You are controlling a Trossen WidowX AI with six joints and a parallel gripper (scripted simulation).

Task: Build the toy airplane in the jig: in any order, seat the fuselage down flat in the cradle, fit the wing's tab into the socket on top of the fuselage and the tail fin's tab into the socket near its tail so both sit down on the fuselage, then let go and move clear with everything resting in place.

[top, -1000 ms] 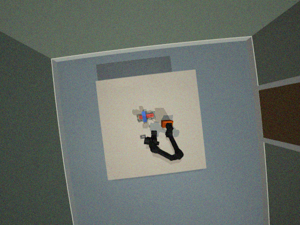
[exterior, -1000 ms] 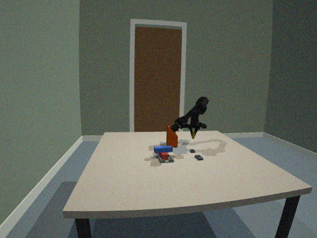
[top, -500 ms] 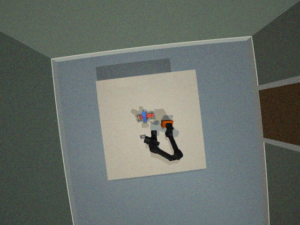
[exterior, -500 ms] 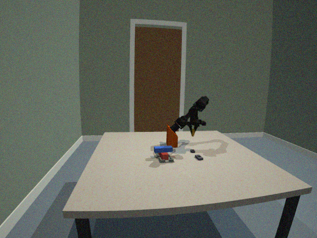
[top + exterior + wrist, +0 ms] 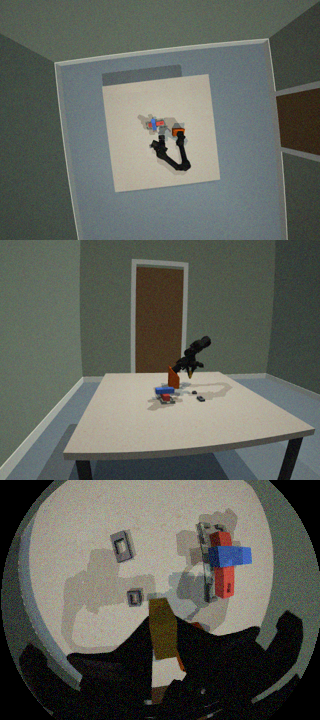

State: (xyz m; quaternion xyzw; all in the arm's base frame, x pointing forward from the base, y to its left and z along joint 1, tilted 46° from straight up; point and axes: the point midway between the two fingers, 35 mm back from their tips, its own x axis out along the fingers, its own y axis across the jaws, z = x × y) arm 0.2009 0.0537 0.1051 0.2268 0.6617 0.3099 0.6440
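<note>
The red fuselage (image 5: pixel 160 123) (image 5: pixel 165 397) (image 5: pixel 224 582) lies lengthwise in the grey cradle (image 5: pixel 168 402) (image 5: pixel 207 582). The blue wing (image 5: pixel 153 124) (image 5: pixel 164 390) (image 5: pixel 230 556) lies crosswise on top of the fuselage; its tab is hidden. A small dark socket shows near the fuselage's end in the wrist view, with nothing in it. My gripper (image 5: pixel 190 371) (image 5: pixel 159 618) is shut on the yellow-brown tail fin (image 5: pixel 190 375) (image 5: pixel 162 637). It holds the fin well above the table, to the side of the cradle. The fin's tab is hidden.
Two small grey holders stand on the table beside the cradle, a larger one (image 5: pixel 200 398) (image 5: pixel 121 546) and a smaller one (image 5: pixel 194 392) (image 5: pixel 135 597). An orange upright block (image 5: pixel 178 132) (image 5: pixel 173 379) stands by the arm's base, near one end of the cradle.
</note>
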